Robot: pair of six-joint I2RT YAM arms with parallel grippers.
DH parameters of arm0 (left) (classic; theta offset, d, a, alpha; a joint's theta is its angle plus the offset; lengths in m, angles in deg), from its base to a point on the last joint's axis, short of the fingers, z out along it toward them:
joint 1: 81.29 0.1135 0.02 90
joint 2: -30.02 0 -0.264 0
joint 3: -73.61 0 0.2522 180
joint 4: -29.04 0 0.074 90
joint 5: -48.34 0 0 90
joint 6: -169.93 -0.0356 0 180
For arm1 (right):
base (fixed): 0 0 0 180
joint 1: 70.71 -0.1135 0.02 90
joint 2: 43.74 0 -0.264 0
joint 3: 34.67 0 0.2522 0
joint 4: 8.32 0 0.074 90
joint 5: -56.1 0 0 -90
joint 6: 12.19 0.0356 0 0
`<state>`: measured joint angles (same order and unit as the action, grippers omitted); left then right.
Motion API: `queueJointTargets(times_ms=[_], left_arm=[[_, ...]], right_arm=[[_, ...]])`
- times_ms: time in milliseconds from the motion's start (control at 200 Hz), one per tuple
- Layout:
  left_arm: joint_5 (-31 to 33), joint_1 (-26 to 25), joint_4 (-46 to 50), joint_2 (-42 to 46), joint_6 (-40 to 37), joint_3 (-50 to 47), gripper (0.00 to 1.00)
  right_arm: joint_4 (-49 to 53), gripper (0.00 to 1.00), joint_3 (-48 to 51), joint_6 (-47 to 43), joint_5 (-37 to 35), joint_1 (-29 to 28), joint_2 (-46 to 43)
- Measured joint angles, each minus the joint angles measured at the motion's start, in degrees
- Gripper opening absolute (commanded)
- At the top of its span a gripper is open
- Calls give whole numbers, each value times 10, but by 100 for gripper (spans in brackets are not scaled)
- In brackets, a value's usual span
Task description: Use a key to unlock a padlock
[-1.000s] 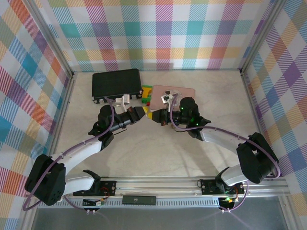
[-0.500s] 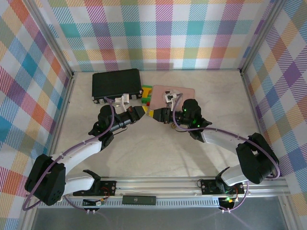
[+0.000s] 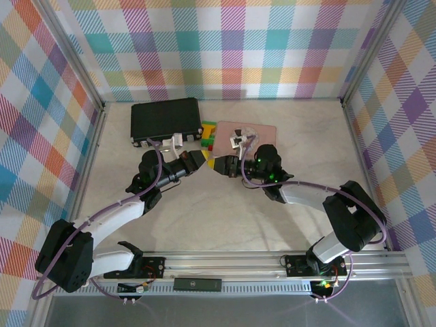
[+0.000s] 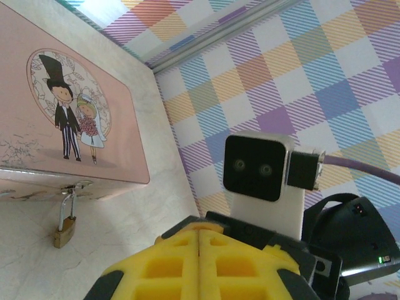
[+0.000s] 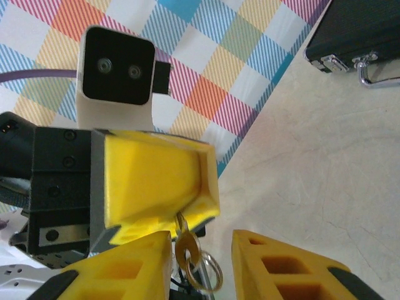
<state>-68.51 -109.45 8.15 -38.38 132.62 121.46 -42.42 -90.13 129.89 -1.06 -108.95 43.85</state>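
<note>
While the padlock (image 4: 64, 230) hangs from the tin (image 4: 62, 112), apparently locked, the task reads as early: key secured, not yet inserted.

Top view: left pincer (image 3: 199, 159) and right pincer (image 3: 219, 165) meet tip to tip above the table (image 3: 204, 218), just in front of the tin. Padlock too small to make out.

Left wrist view: left pincer pads pressed together. Padlock dangles from the hasp on the tin's front edge, shackle looking closed, no key in it.

Right wrist view: left pincer clamps the key (image 5: 183, 249), ring (image 5: 206, 275) hanging below. Right pincer jaws stand apart either side of the key, gripping nothing.

Remaining, by judgement: settle the hand-over, carry key to padlock, insert, turn.
</note>
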Motion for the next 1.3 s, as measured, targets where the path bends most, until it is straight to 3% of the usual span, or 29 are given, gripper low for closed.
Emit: queueJointTargets(times_ms=[335, 670, 950, 1130, 1180, 1250, 1300], left_arm=[[13, 0, 0, 0, 4, -1, 0], [14, 0, -16, 0, 12, -6, 0], [17, 0, -26, 0, 22, -13, 0], [21, 0, -29, 0, 24, -14, 0], [21, 0, -29, 0, 24, -15, 15], [21, -1, -30, 0, 27, -16, 55], [23, -2, -30, 1, 30, -16, 68]], right_arm=[[-9, 22, 8, 4, -2, 0, 0], [-23, 22, 8, 7, -7, 0, 0], [-28, 3, 8, 13, -6, 0, 1], [-28, 0, 8, 10, -10, 0, 1], [-26, 0, 8, 9, -12, 0, 0], [-16, 0, 8, 2, -16, -1, -2], [-1, 0, 8, -3, -20, 0, -5]])
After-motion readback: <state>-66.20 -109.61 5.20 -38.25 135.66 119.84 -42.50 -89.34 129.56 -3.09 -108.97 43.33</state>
